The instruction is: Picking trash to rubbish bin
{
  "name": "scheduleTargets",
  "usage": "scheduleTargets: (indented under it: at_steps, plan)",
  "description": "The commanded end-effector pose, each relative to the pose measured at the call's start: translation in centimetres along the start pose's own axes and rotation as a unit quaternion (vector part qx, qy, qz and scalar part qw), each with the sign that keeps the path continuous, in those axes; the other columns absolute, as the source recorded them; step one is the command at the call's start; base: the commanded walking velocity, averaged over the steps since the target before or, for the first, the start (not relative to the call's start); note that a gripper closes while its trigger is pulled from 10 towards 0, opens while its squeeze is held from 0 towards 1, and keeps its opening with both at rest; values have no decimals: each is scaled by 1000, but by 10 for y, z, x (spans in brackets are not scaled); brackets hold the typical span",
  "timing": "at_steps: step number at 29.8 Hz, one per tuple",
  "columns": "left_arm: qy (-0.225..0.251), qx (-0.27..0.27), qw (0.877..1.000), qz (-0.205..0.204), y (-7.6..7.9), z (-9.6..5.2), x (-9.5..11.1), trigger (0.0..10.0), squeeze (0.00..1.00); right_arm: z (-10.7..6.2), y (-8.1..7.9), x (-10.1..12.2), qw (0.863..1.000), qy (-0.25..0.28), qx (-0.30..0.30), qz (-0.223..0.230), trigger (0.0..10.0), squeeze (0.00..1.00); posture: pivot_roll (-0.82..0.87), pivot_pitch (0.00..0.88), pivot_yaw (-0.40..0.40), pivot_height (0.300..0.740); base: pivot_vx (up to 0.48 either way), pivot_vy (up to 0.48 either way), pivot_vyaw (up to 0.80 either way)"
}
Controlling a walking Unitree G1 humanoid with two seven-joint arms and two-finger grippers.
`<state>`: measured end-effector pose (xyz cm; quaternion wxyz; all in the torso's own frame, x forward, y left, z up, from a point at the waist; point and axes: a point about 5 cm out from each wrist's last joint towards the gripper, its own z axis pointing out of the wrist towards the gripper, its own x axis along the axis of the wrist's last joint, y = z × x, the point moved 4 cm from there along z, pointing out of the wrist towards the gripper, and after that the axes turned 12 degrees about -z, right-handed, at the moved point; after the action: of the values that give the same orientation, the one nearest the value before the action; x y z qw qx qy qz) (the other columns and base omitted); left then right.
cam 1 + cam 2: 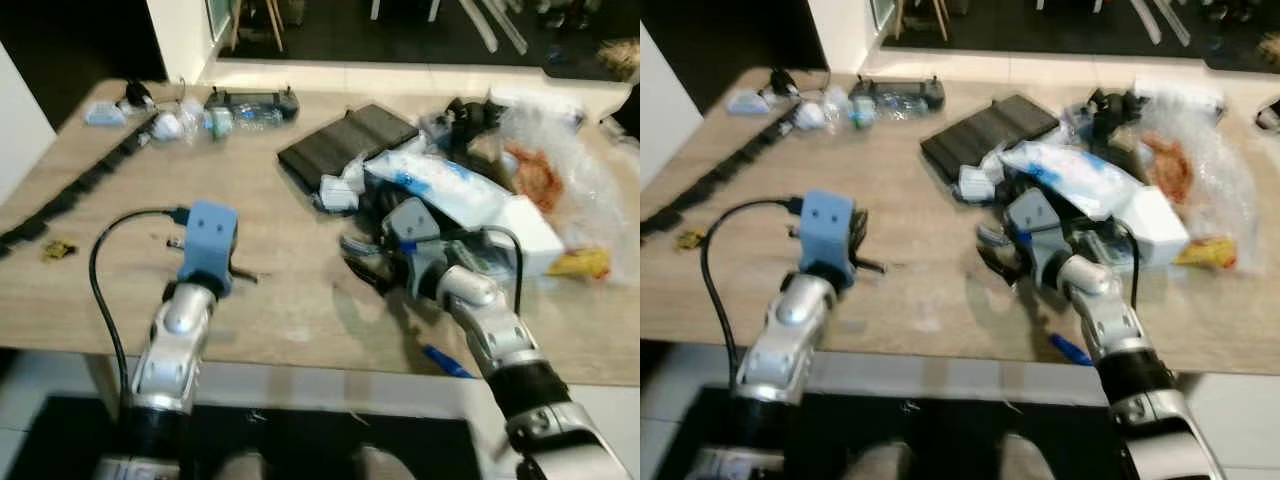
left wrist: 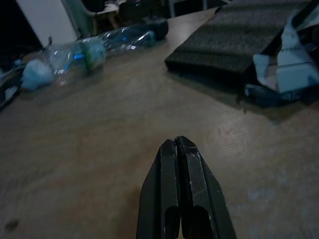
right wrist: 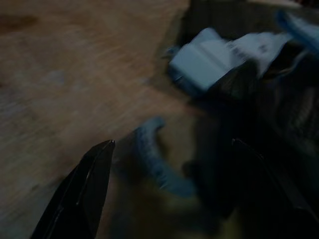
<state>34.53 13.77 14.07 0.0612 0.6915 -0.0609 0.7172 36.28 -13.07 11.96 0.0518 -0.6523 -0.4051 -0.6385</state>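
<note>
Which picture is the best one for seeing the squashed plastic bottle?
The left wrist view: the plastic bottle is close there, lying on its side on the table, beyond the left gripper with its shut fingers. In both eye views it is small, far off at the back of the table. The right wrist view looks at other trash.

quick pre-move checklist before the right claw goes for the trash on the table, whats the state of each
1. Right claw open: ok, its fingers are spread wide in the right wrist view.
2. Trash in front of it: ok, a crumpled white wrapper and a bluish curved scrap lie ahead on the wooden table.
3. Which piece sits between the fingers: cannot tell, the view is blurred.
4. Left claw out of the way: ok, shut and over bare table, apart from the pile.
5. Black flat case not in the path: ok, it lies beyond the wrapper.
6. Rubbish bin located: cannot tell.
</note>
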Motion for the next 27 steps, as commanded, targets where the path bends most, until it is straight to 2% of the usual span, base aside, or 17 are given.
scheduleTargets:
  at_steps: [1,6,7,11,12,15,21,27]
  plan:
    - [-12,-18,1000,0,1,-4,-7,10000,0,3,-10,-2,1000,0,21,6,10000,0,41,56,-38,740,0,0,0]
    - [-15,-59,998,1,6,-8,-7,10000,0,3,-13,-5,999,-3,34,14,10000,0,41,51,-38,740,0,0,0]
    - [-19,-105,994,6,15,-13,-7,10000,0,3,-15,-7,999,-6,40,22,10000,0,44,49,-41,740,0,0,0]
    - [-35,-209,977,-8,34,-26,-8,10000,0,3,-18,-11,998,-10,49,33,10000,0,46,44,-44,740,0,0,0]
    - [-35,-209,977,-8,34,-26,-8,10000,0,3,-18,-11,998,-10,49,33,10000,0,46,44,-44,740,0,0,0]
    - [-42,-263,964,-22,45,-36,-7,10000,0,3,-20,-17,998,-19,51,33,10000,0,46,38,-43,740,0,0,0]
    - [-41,-275,960,-28,51,-37,-7,10000,0,5,-18,-26,998,-36,39,15,10000,0,46,29,-46,740,0,0,0]
    - [-39,-277,960,-25,51,-37,-7,10000,0,7,-14,-26,999,-28,34,14,10000,0,46,23,-51,740,0,0,0]
